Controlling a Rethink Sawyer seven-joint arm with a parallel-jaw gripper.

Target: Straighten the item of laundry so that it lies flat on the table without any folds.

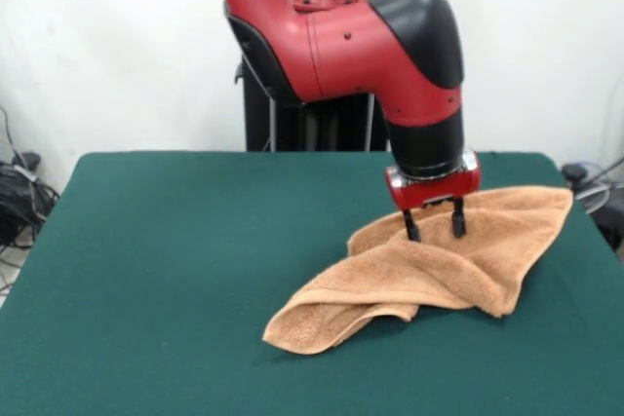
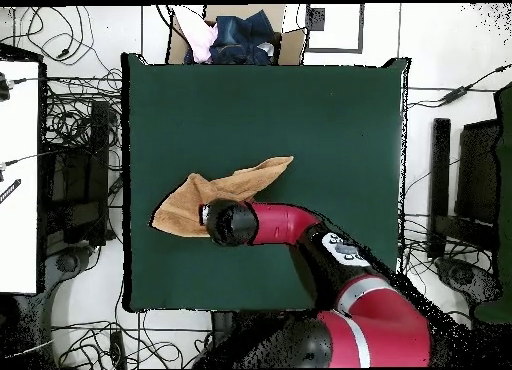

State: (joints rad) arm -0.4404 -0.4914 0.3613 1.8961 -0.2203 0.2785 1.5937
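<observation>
The tan towel [image 1: 429, 270] lies crumpled on the right half of the green table [image 1: 195, 270]. One corner is spread toward the table's right edge, and a folded, rolled end points to the front. My gripper [image 1: 433, 224] is directly over the towel's middle. Its two fingers [image 1: 410, 226] are apart, and their tips touch the top of a raised fold. In the overhead view the towel [image 2: 180, 208] stretches diagonally near the table's [image 2: 330, 116] left edge. The arm's wrist [image 2: 228, 224] covers part of it and hides the gripper.
A cardboard box of clothes [image 2: 235, 36] stands just beyond the table's far edge in the overhead view. Cables [image 2: 75, 116] lie on the floor around the table. A white desk [image 2: 18, 166] stands at the left. The towel's corner lies near the table's edge [image 1: 570, 197].
</observation>
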